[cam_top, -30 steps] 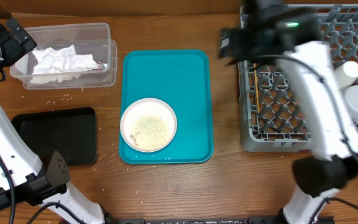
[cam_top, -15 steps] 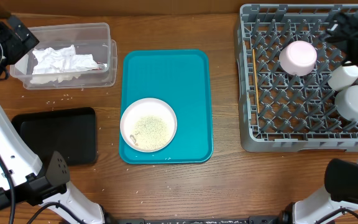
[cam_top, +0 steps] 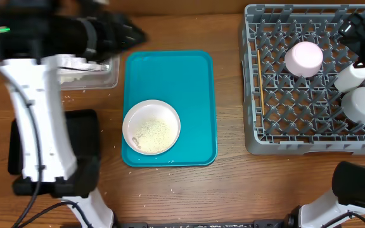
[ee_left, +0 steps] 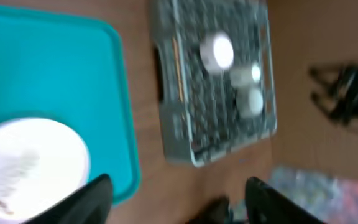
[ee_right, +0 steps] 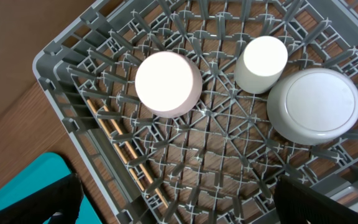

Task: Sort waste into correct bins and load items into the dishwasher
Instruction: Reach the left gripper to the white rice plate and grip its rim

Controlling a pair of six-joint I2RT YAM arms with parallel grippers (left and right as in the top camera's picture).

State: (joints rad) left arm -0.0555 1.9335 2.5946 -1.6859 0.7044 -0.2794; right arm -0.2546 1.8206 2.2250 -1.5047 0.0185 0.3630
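Note:
A round white plate (cam_top: 151, 126) with rice grains (cam_top: 151, 130) lies at the near left of the teal tray (cam_top: 189, 76). My left gripper (cam_top: 124, 33) is blurred above the clear tub (cam_top: 106, 71), beside the tray's far left corner. In the left wrist view its gripper (ee_left: 179, 200) is open and empty above the table, with the plate (ee_left: 30, 165) at the lower left. The grey dish rack (cam_top: 265, 136) holds a pink bowl (cam_top: 304, 58), a small cup (cam_top: 351, 76), a white bowl (cam_top: 364, 104) and chopsticks (cam_top: 258, 76). My right gripper (ee_right: 179, 205) hangs open over the rack (ee_right: 73, 68).
The black tray (cam_top: 84, 142) lies at the near left, partly under my left arm. A few loose grains (cam_top: 68, 99) dot the table in front of the tub. The tub's contents are hidden by the arm.
My left arm has swung from the far left edge to above the clear tub. My right arm has pulled off the rack to its far right corner, uncovering the pink bowl.

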